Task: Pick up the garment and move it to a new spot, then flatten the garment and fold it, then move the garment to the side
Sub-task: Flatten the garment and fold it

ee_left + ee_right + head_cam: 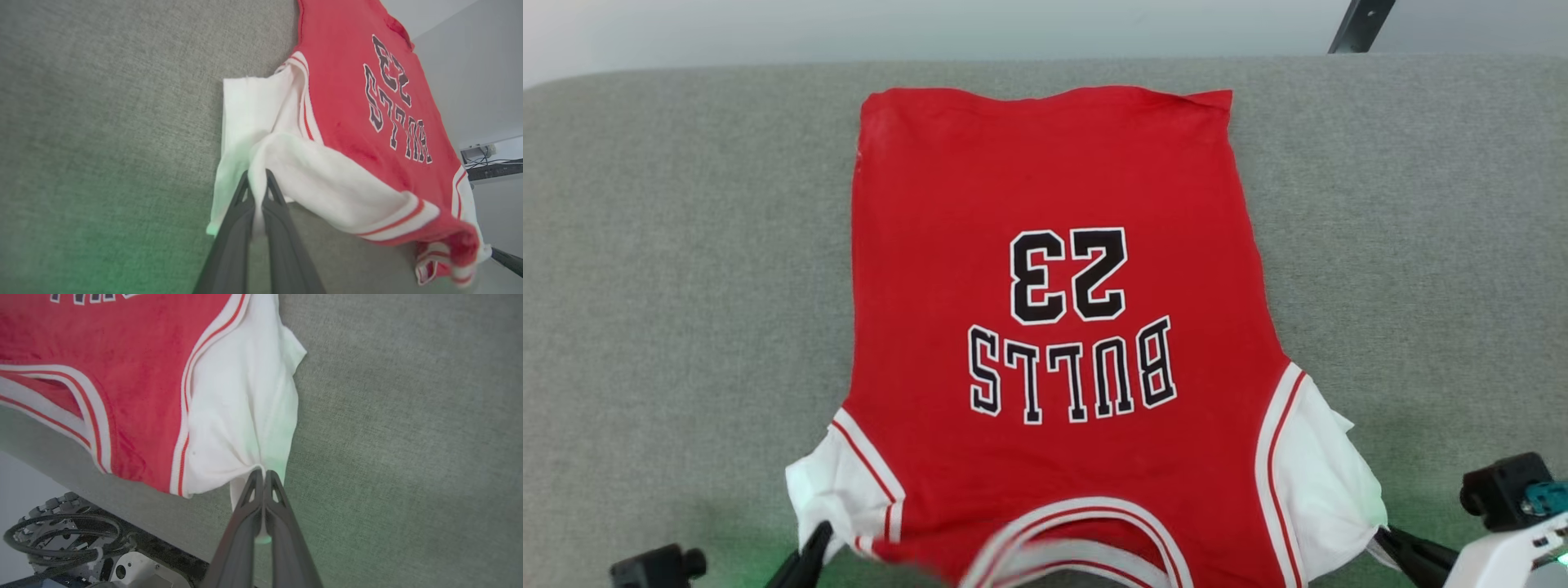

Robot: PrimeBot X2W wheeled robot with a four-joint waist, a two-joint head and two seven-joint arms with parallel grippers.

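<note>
Garment (1054, 286) lay print-up on grey tabletop (645, 245), collar (1086, 523) toward 6 o'clock. Left fingers (237, 220) pinched white sleeve (261, 114) at 7 o'clock, right fingers (282, 526) pinched other sleeve (241, 412) at 5 o'clock. Flattening step, probably; next move needed even pull toward 6, then release.

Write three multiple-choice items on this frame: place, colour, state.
1. Where is the collar of the red jersey in the head view?
A. bottom edge, nearest the robot
B. far edge
C. left side

2. What colour are the sleeves?
A. black
B. white
C. grey

3. What are the left gripper and right gripper doing?
A. both open above the cloth
B. each shut on a sleeve
C. both shut on the collar

1 A: the striped neck opening sits at the bottom.
2 B: they show white beside the red body.
3 B: the wrist views show white cloth pinched between closed fingers.
</note>
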